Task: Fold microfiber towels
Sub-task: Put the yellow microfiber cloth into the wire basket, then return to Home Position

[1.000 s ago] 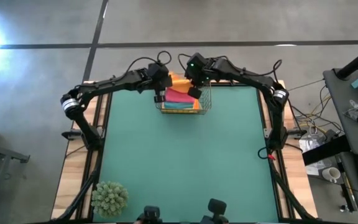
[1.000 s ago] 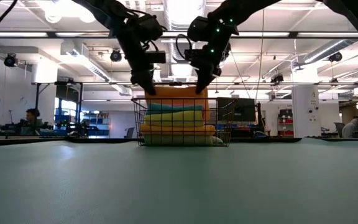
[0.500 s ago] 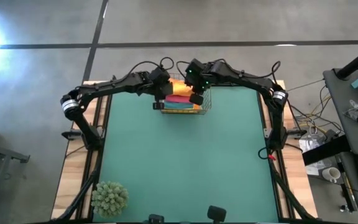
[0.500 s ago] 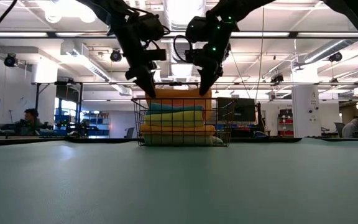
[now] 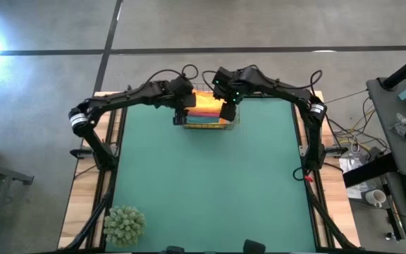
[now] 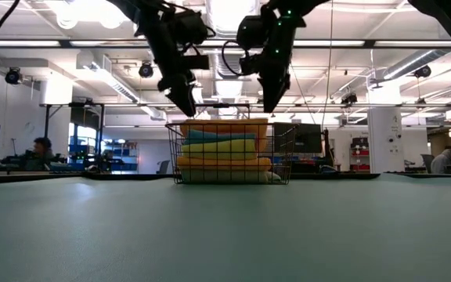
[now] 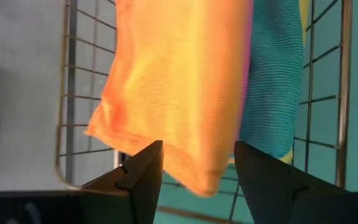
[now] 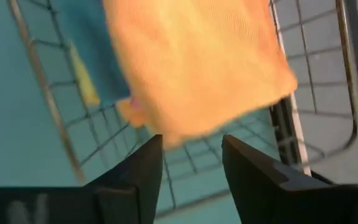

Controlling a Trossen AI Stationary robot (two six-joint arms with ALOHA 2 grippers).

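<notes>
A small wire basket (image 5: 204,124) sits at the far edge of the green table (image 5: 210,183), near the middle. Soft fuzzy towels are stacked inside it. The top one is a folded orange towel (image 6: 224,125). Under it are a teal towel (image 6: 210,135), a yellow towel (image 6: 219,146), another orange towel (image 6: 224,162) and a pale green towel (image 6: 221,175) at the bottom. From above, a thin strip of a pink towel (image 5: 204,111) peeks out beside the top orange one.

The left gripper (image 6: 186,104) hangs just above the left end of the basket. Its two dark fingers are spread apart and hold nothing. In the left wrist view, the fingers (image 7: 143,171) stand open with the orange towel lying free past them.

The right gripper (image 6: 271,104) hangs just above the right end of the basket. Its fingers (image 8: 143,163) are spread apart too, and they hold nothing. The orange towel is below them and is not touching them.

A green spiky ball (image 5: 124,224) sits on the near left corner of the table, far from the basket. A person (image 6: 39,150) sits at a desk in the room behind.
</notes>
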